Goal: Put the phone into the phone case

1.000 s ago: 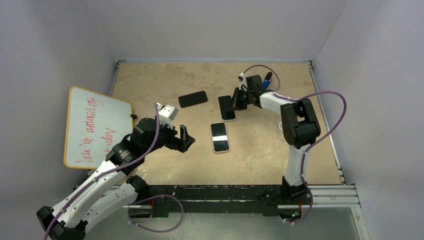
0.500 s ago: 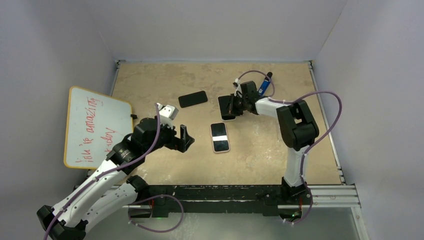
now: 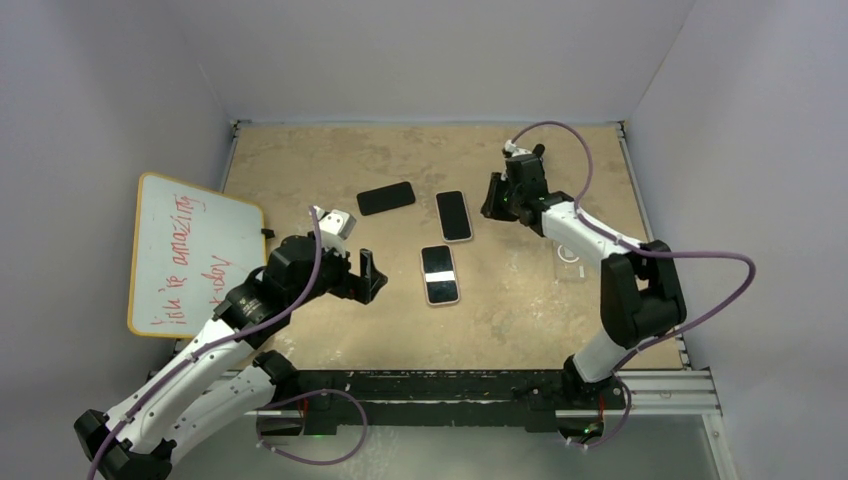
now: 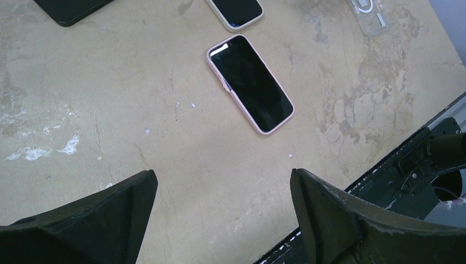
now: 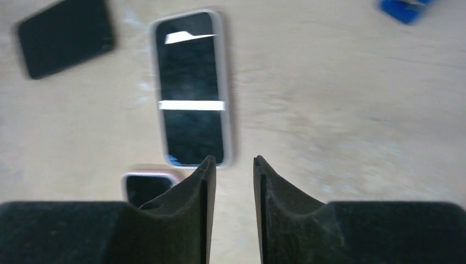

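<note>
A phone with a pale rim (image 3: 454, 215) lies screen up mid-table. It also shows in the right wrist view (image 5: 192, 88). A phone in a pink case (image 3: 439, 273) lies just nearer; the left wrist view shows it too (image 4: 250, 83). A clear phone case (image 3: 570, 252) lies flat beside the right arm and shows in the left wrist view (image 4: 371, 14). My right gripper (image 3: 497, 197) hovers right of the pale-rimmed phone, jaws a narrow gap apart and empty (image 5: 233, 162). My left gripper (image 3: 365, 275) is wide open and empty, left of the pink phone (image 4: 222, 181).
A flat black phone or case (image 3: 385, 197) lies at the back left of the phones. A whiteboard with red writing (image 3: 190, 255) leans at the left. A blue object (image 5: 406, 8) lies beyond the right gripper. The table's black front rail (image 4: 417, 159) is close.
My right gripper has pulled back to the right, off the pale-rimmed phone, and its arm has swung outward. The phones and the left arm have not moved.
</note>
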Controlling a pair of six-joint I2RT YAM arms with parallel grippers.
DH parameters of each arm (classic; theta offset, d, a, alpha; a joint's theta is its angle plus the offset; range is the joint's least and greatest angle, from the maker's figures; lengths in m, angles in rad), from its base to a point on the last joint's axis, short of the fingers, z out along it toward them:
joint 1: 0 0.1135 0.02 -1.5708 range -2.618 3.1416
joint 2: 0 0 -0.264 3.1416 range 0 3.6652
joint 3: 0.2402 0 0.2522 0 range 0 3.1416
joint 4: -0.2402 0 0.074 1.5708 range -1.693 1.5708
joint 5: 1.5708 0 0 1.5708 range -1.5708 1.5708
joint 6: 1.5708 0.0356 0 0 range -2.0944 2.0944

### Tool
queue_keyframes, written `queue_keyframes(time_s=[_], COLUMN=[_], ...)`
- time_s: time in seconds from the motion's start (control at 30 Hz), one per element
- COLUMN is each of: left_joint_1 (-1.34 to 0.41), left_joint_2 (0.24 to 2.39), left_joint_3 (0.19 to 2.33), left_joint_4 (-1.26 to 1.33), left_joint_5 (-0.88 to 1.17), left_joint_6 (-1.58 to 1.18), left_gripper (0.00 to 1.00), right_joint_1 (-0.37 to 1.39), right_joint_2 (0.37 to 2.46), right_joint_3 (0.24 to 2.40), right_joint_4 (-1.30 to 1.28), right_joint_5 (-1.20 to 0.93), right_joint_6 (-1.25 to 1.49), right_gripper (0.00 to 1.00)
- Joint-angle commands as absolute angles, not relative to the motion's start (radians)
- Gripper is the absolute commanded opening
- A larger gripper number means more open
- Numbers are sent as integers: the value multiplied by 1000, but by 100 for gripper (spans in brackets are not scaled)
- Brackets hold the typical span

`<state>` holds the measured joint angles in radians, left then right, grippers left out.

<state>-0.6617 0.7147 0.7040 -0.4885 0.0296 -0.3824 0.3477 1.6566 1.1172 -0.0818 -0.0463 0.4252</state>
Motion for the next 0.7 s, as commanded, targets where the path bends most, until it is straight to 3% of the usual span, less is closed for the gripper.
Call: queue_keyframes(time_s=[0.0, 0.1, 0.3, 0.67], left_joint_1=[-661, -662, -661, -661], left_joint_2=[707, 705, 707, 672], left_joint_3=[732, 732, 733, 727], left_joint_4=[-474, -470, -469, -460], left_joint_5=[12, 20, 21, 24], left_joint_6=[-391, -387, -383, -383], left_gripper=[96, 96, 96, 96], right_joint_1=[316, 298, 245, 130], right_joint_2=[1600, 1596, 1678, 1773], right_joint_3=[1065, 1067, 1116, 1164], right_joint_4=[-171, -206, -311, -383], right_joint_5=[266, 341, 380, 268], right_joint_6=[318, 286, 278, 297], right_gripper=[39, 46, 46, 49])
